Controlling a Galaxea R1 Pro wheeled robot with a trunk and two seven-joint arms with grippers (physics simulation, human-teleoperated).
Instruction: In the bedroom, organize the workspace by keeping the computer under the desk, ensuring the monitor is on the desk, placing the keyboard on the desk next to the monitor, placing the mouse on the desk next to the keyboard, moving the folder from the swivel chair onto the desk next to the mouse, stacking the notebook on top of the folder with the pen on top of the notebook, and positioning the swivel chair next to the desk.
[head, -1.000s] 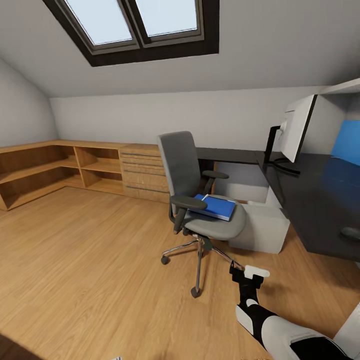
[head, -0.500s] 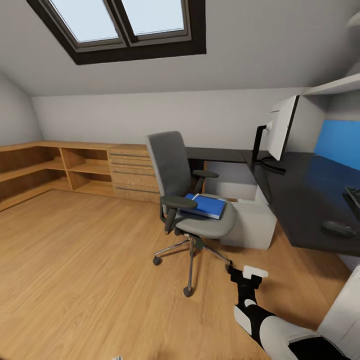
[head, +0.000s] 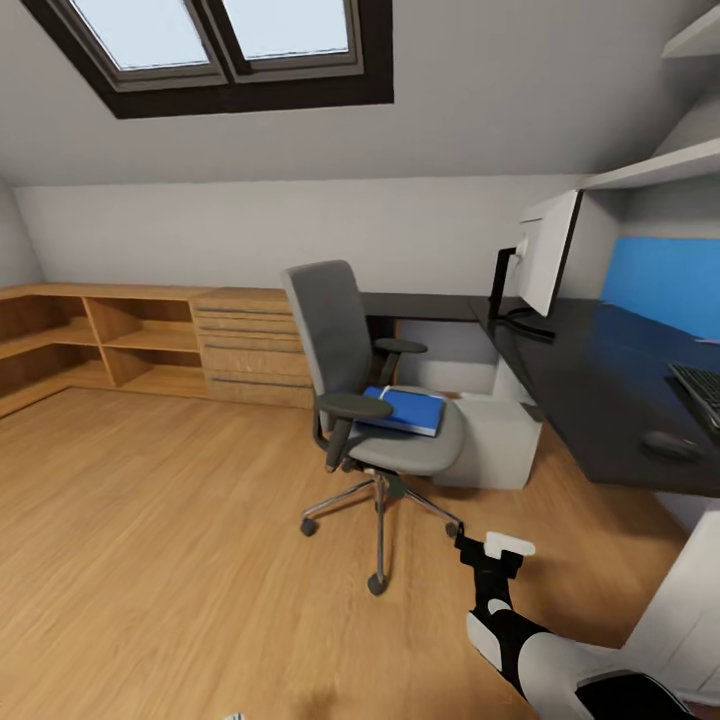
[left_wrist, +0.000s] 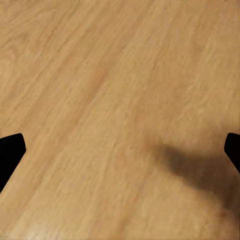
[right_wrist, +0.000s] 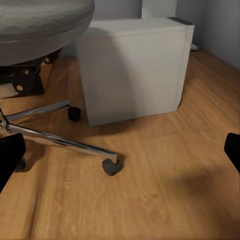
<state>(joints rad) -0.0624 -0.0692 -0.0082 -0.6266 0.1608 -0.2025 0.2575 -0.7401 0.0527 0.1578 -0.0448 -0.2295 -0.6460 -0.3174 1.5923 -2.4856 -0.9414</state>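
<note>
Here the swivel chair (head: 375, 400) stands on open wooden floor (head: 150, 520), apart from the desk (head: 590, 390), with the blue folder (head: 405, 410) lying flat on its seat. Beyond the chair, the computer (head: 495, 440) sits on the floor at the desk's edge. On the desk stand the monitor (head: 545, 255), the keyboard (head: 700, 390) and the mouse (head: 670, 443) near the front edge. The right gripper (head: 490, 548) hangs low beside the chair's base, jaws spread; the left gripper's (left_wrist: 120, 150) jaws are also spread.

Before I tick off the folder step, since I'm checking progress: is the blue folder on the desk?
No, the folder lies on the seat of the swivel chair, beside the desk.
</note>
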